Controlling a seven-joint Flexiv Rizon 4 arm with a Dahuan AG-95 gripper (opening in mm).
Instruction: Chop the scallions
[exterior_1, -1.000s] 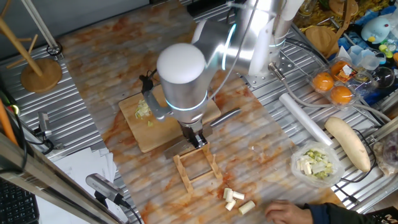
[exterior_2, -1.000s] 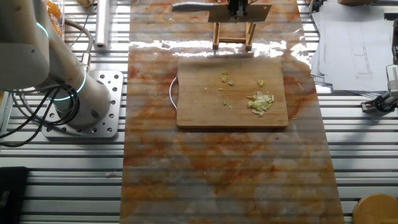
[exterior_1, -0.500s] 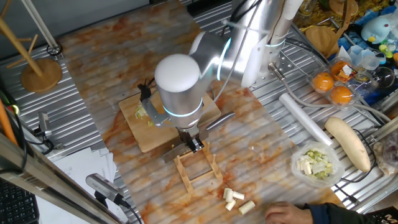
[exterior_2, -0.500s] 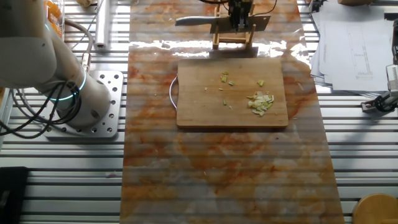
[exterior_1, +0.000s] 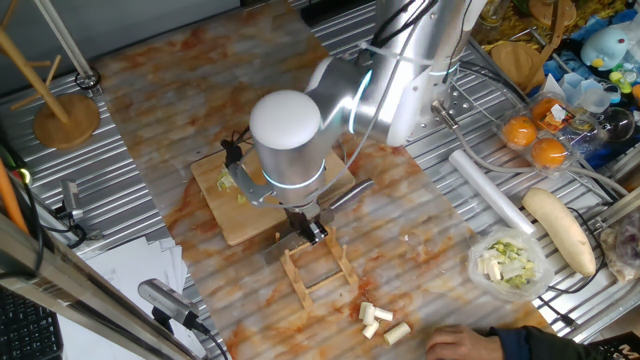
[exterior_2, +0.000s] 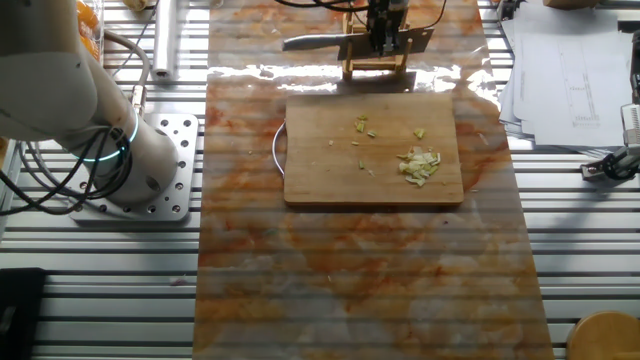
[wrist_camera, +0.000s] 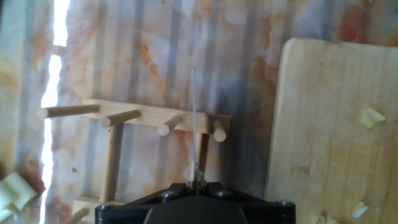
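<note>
Scallions (exterior_2: 419, 166) lie chopped in a small heap on the board (exterior_2: 320, 170), with slivers nearby; uncut stubs (exterior_1: 380, 322) wait beyond the rack (exterior_1: 318, 270). The hand (exterior_2: 383, 38) pinches the knife (exterior_2: 315, 42) over that rack.

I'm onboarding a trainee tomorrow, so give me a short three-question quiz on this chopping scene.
1. True or false: the end effector holds the knife at the wooden rack, off the cutting board.
2. Where do the chopped scallions lie? A) on the cutting board B) on the rack C) on the paper sheets
3. Fill in: the uncut scallion stubs lie on the table near the wooden ____.

Key: 1 true; 2 A; 3 rack.
</note>
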